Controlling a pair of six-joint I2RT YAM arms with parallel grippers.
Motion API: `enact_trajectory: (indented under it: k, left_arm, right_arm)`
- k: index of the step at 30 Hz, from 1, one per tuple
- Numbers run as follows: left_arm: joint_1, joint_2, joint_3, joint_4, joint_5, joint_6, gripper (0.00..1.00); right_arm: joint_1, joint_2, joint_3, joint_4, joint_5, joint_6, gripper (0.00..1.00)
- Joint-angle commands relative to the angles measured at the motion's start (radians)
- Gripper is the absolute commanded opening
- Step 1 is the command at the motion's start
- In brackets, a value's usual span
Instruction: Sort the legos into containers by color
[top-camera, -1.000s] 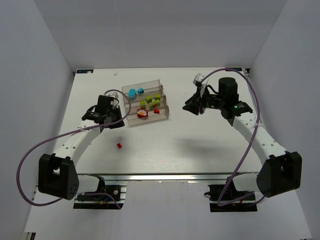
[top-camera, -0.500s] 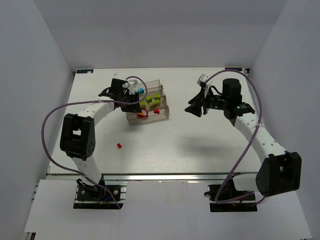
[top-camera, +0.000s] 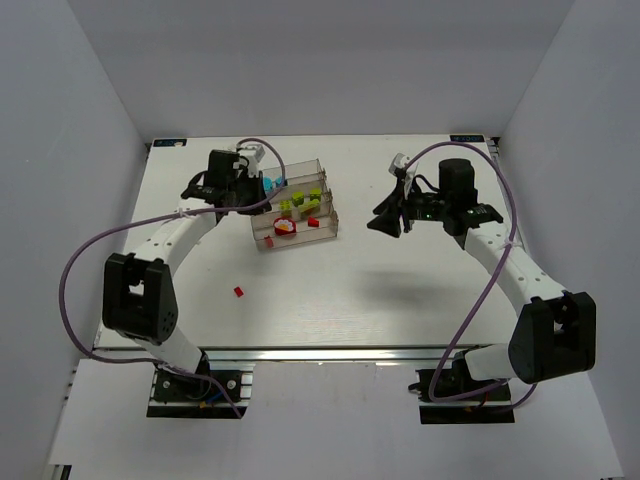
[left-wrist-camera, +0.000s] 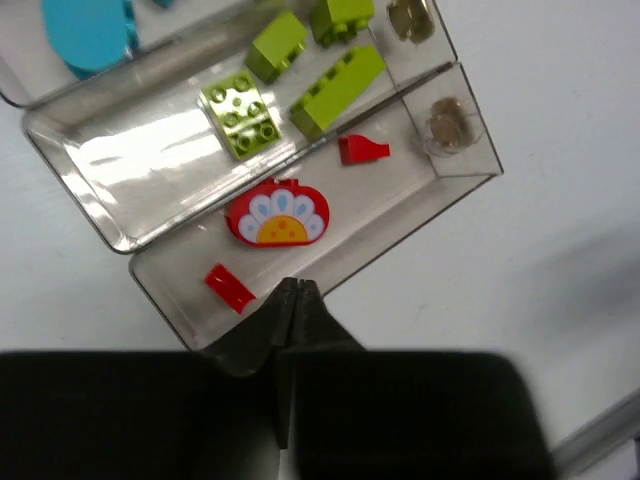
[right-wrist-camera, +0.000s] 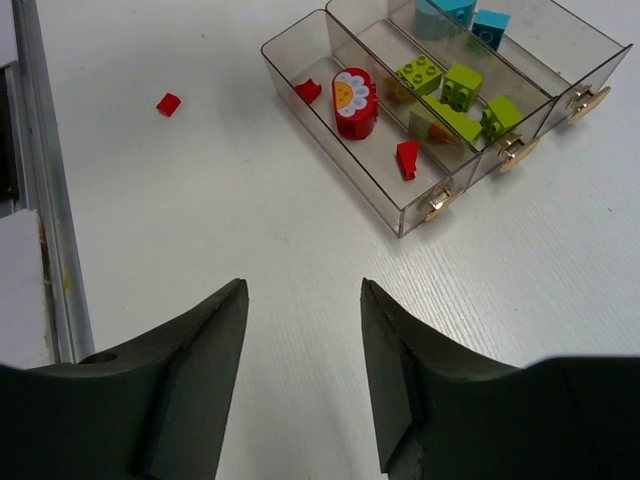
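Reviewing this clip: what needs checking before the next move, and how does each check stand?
1. All legos sorted: not ok; one red brick lies loose on the table.
2. Left gripper empty: ok, shut on nothing, by the rack.
3. Right gripper ready: ok, open and empty.
4. Rack colours unmixed: ok; red pieces, green bricks, cyan bricks kept apart.
5. Loose brick unobstructed: ok.

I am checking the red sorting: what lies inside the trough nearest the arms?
Three red legos lie in the nearest trough: a rounded flower-printed brick, a small brick and a small wedge. In the right wrist view nothing covers its inside.
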Motion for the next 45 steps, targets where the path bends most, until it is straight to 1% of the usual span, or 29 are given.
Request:
enact_trajectory:
  k: [1,3,4,5,6,7,8,9,10,12,13,14,18,22,27,31,34,41,45]
  left_arm:
    - [0.007,-0.142,-0.066,-0.022,-0.094,-0.092,0.02]
    - [0.007,-0.235,-0.143,-0.028,-0.183,-0.197,0.0]
    - [0.007,-0.336,-0.231,-0.034,-0.273,-0.248,0.0]
    - [0.007,-0.387,-0.275,-0.042,-0.336,-0.367,0.0]
    - [0.007,-0.43,-0.316,-0.08,-0.381,-0.429,0.01]
    - [0.007,-0.504,-0.348,-0.114,-0.43,-0.565,0.13]
    - [0.007,-0.527,-0.394,-0.149,-0.497,-0.622,0.46]
    - [0.007,-0.545,-0.41,-0.219,-0.515,-0.667,0.56]
    - [0.007,-0.555,-0.419,-0.256,-0.528,-0.745,0.64]
    - [0.007,-0.558,-0.424,-0.33,-0.541,-0.79,0.76]
    - [-0.004,-0.553,-0.424,-0.336,-0.541,-0.81,0.78]
    - [-0.004,-0.538,-0.428,-0.341,-0.547,-0.819,0.8]
    - [-0.004,-0.461,-0.439,-0.353,-0.541,-0.819,0.81]
    - [-0.013,-0.365,-0.444,-0.393,-0.558,-0.83,0.81]
    - [-0.013,-0.313,-0.477,-0.341,-0.535,-0.825,0.8]
    - [-0.013,-0.241,-0.459,-0.329,-0.516,-0.818,0.78]
    - [-0.024,-0.192,-0.447,-0.315,-0.513,-0.804,0.75]
    - [-0.044,-0.103,-0.424,-0.277,-0.516,-0.785,0.63]
    - [-0.053,-0.082,-0.418,-0.274,-0.518,-0.787,0.56]
  right_arm:
    - [-0.008,-0.009,0.007,0.008,-0.017,-0.016,0.53]
    - [-0.005,-0.017,0.003,0.017,0.007,-0.01,0.43]
    - [-0.003,-0.019,-0.001,0.031,0.018,-0.002,0.36]
    - [-0.003,-0.016,-0.003,0.035,0.041,0.016,0.18]
    - [-0.005,-0.014,-0.003,0.037,0.052,0.023,0.12]
    - [-0.006,-0.013,-0.003,0.044,0.064,0.032,0.08]
    - [-0.003,-0.011,-0.004,0.048,0.087,0.05,0.06]
    - [-0.006,-0.009,-0.004,0.054,0.096,0.053,0.06]
    - [-0.005,-0.011,-0.006,0.057,0.104,0.058,0.06]
    - [-0.005,-0.019,-0.01,0.071,0.124,0.069,0.11]
    - [-0.003,-0.028,-0.015,0.077,0.127,0.073,0.16]
    - [-0.006,-0.031,-0.021,0.081,0.139,0.073,0.19]
    - [-0.012,-0.037,-0.023,0.086,0.152,0.076,0.23]
    - [-0.026,-0.034,-0.024,0.086,0.15,0.076,0.24]
    - [-0.029,-0.023,-0.026,0.087,0.15,0.078,0.24]
    - [-0.035,-0.017,-0.024,0.086,0.152,0.081,0.24]
    - [-0.038,-0.017,-0.024,0.086,0.153,0.079,0.24]
    - [-0.049,-0.022,-0.024,0.084,0.147,0.079,0.24]
    - [-0.055,-0.022,-0.024,0.086,0.144,0.081,0.24]
